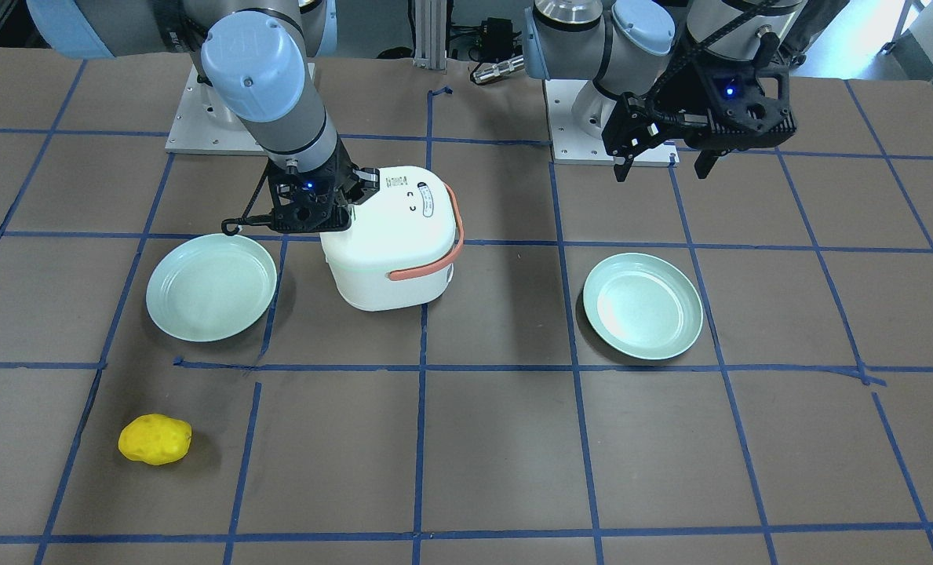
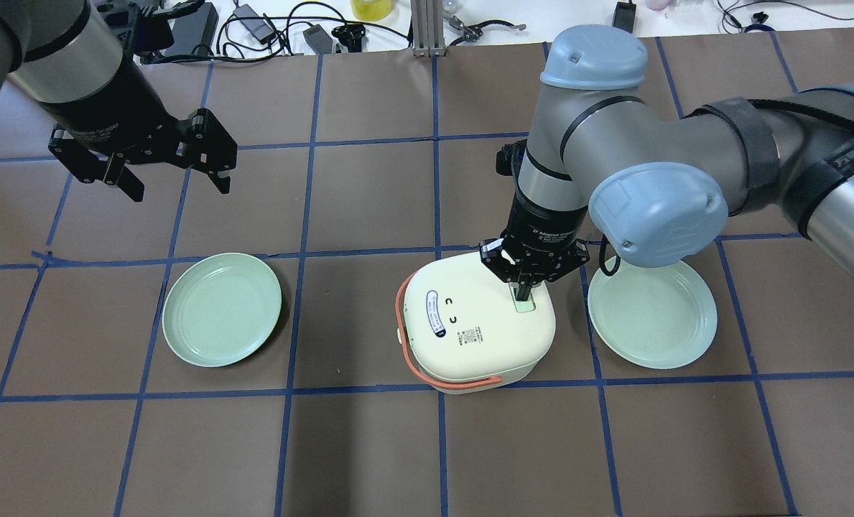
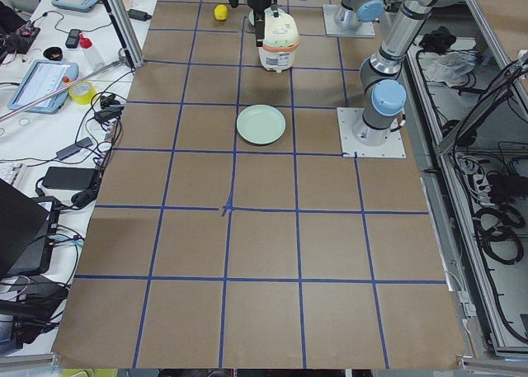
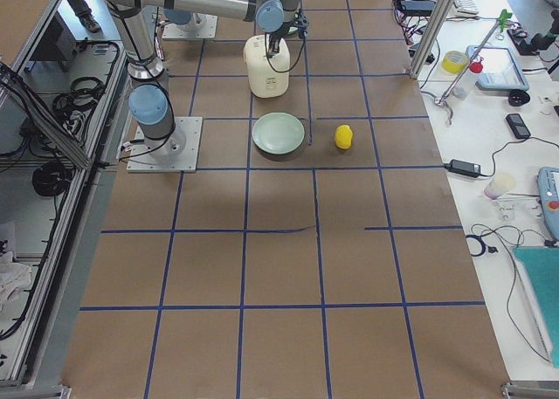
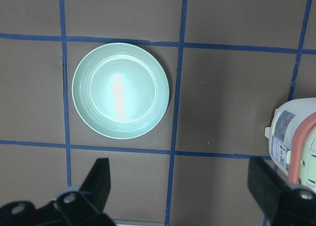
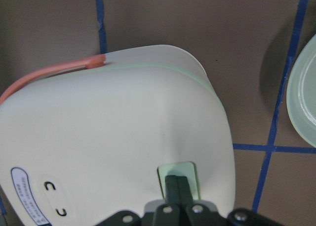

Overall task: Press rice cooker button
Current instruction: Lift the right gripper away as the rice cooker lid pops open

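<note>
Right gripper (image 6: 177,182), fingers pinched shut on nothing, points tip-down at pale green button (image 6: 177,167) directly beneath on rice cooker (image 2: 470,327) lid, apparently touching; left gripper (image 2: 180,185) spread wide, well apart.

Green plate (image 1: 211,287); second green plate (image 1: 643,306); yellow lump (image 1: 154,439) well apart.

The white plastic rice cooker (image 2: 491,337) looks smooth and slightly glossy. The round pale green plate (image 2: 222,309) shines. The brown counter (image 2: 369,445) seems matt paper.
</note>
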You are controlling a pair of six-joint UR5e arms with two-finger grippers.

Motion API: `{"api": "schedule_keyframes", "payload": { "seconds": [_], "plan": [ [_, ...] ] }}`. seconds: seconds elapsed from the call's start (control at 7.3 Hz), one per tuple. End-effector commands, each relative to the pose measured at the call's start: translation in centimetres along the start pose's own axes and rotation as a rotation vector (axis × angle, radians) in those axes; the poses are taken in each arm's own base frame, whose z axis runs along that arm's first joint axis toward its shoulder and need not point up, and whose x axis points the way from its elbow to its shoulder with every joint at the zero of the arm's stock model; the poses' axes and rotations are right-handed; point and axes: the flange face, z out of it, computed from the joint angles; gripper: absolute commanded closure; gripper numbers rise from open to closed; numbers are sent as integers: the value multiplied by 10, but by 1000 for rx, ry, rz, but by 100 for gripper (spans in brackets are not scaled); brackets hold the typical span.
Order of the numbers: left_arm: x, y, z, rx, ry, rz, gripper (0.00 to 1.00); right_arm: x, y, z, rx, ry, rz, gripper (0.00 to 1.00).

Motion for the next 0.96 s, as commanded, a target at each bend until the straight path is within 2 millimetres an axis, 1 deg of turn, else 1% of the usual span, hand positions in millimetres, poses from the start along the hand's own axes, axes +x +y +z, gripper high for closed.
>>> {"api": "schedule_keyframes", "payload": {
  "seconds": [0.0, 0.14, 0.27, 0.41, 0.68, 0.82],
  "plan": [
    [0, 0, 0, 0, 0, 0, 0, -6, -2, -38, 64, -16, -1, 93],
    [0, 0, 0, 0, 0, 0, 0, -10, 1, -61, 79, -26, 28, 74],
    [0, 0, 0, 0, 0, 0, 0, -14, 2, -89, 121, -32, 25, 18],
    [0, 0, 0, 0, 0, 0, 0, -17, 5, -117, 148, -38, 22, 0],
    [0, 0, 0, 0, 0, 0, 0, -16, 14, -166, 176, -30, 30, 0],
    [0, 0, 0, 0, 0, 0, 0, -13, 12, -180, 206, -33, 35, 0]
  ]
}}
